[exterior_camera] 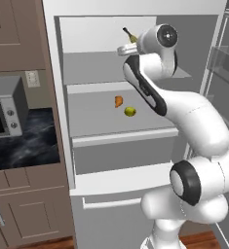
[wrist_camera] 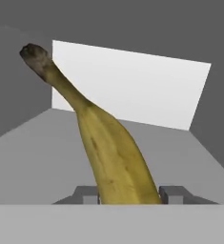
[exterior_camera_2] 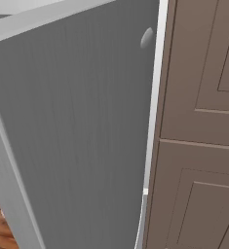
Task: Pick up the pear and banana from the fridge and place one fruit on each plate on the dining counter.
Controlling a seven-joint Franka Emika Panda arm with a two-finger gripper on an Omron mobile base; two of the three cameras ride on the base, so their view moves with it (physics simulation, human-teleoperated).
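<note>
- Fridge (exterior_camera: 135,146) stood open, mid frame in the left base view; withdrawing could have knocked arm against shelf edge.
- End effector (wrist_camera: 130,193), bottom of hand view, clenched on banana (wrist_camera: 111,157); long free end could have pivoted loose.
- Pear (exterior_camera: 130,111) lay lower, beside orange wedge (exterior_camera: 118,101).

Arm reaches up and forward, elbow bent, wrist level; the hand (wrist_camera: 130,194) is clamped on the banana (wrist_camera: 114,159), a finger (wrist_camera: 173,194) pressed against each side.
</note>
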